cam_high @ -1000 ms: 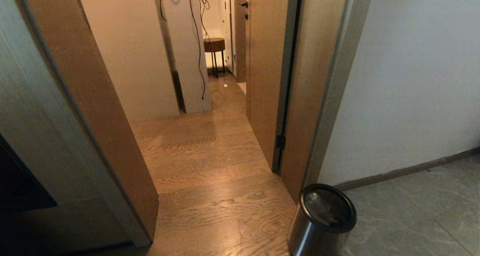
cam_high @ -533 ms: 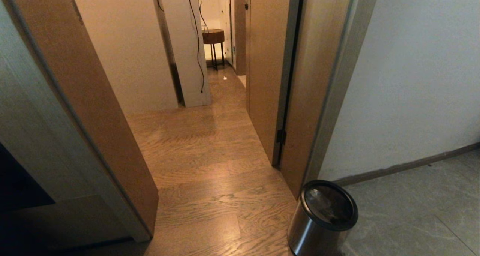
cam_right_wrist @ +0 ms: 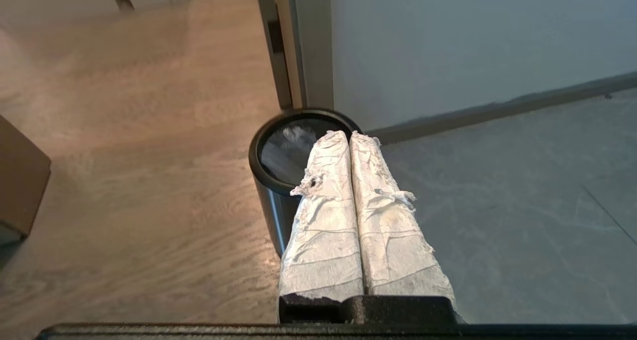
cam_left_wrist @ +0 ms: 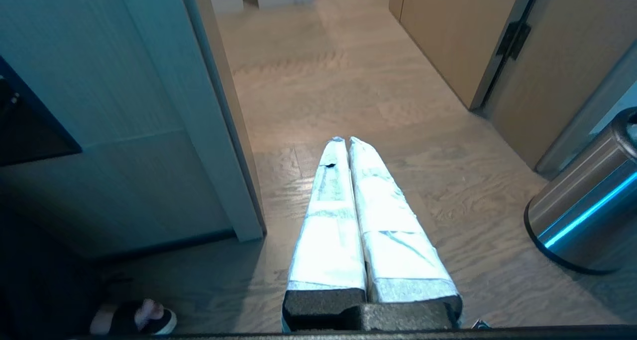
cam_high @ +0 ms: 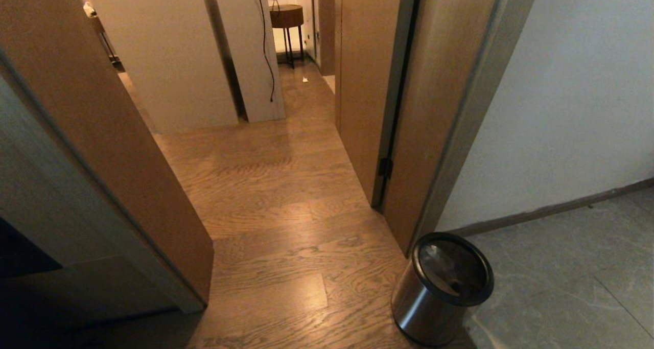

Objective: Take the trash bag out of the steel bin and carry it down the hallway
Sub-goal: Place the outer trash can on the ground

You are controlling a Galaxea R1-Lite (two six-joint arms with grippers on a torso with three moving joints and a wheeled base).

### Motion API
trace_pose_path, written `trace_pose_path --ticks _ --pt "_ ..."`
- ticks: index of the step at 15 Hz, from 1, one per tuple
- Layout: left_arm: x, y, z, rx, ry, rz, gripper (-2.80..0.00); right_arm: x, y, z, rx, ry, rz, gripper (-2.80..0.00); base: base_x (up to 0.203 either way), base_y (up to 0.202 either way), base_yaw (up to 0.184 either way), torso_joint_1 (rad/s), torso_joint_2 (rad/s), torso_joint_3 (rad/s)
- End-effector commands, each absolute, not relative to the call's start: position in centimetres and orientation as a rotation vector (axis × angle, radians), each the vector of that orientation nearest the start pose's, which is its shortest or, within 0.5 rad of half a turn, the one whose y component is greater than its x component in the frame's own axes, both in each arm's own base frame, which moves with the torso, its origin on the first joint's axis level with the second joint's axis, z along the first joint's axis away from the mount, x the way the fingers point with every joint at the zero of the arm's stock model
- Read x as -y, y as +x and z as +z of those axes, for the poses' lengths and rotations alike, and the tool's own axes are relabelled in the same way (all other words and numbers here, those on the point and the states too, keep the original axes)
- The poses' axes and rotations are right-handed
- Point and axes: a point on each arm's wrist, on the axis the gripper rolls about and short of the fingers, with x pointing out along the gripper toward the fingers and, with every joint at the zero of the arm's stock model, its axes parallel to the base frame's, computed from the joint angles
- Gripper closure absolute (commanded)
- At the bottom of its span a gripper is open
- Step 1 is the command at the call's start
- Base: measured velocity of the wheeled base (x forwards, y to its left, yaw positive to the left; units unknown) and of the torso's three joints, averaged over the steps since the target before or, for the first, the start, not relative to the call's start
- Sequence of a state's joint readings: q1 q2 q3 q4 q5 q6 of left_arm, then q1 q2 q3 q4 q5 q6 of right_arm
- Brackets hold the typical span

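The robot is only lining up on the steel bin [cam_high: 442,287], standing at the door frame where wood floor meets grey tile. The trash bag [cam_right_wrist: 288,151] is sitting inside. Both the left tool [cam_left_wrist: 347,140] and right tool [cam_right_wrist: 348,134] are pressed together, empty. Next, I'd say, a tool needs opening over the rim.

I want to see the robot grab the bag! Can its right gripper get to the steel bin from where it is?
Probably yes. The right gripper hangs shut above the steel bin, nothing lies between them, and the bin's open top faces up. It would need to open and come down first.
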State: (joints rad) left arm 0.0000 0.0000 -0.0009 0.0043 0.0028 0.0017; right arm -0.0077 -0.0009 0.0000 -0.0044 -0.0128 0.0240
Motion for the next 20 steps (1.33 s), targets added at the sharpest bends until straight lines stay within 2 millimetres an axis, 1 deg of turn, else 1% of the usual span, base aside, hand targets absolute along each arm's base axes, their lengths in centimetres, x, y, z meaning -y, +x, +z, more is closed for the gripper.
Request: trace_pose_path --ticks 1,20 --pt "-0.01 -2.30 7.54 -0.002 0.002 0.003 0.00 0.01 -2.28 7.56 0.006 0.023 -0.018 0.00 0.000 0.000 0.000 0.002 0.00 -0.200" --pt "-0.01 -2.29 7.51 -0.002 0.000 0.003 0.00 0.00 -2.28 7.56 0.006 0.018 -0.017 0.00 0.000 0.000 0.000 0.001 0.00 -0.197"
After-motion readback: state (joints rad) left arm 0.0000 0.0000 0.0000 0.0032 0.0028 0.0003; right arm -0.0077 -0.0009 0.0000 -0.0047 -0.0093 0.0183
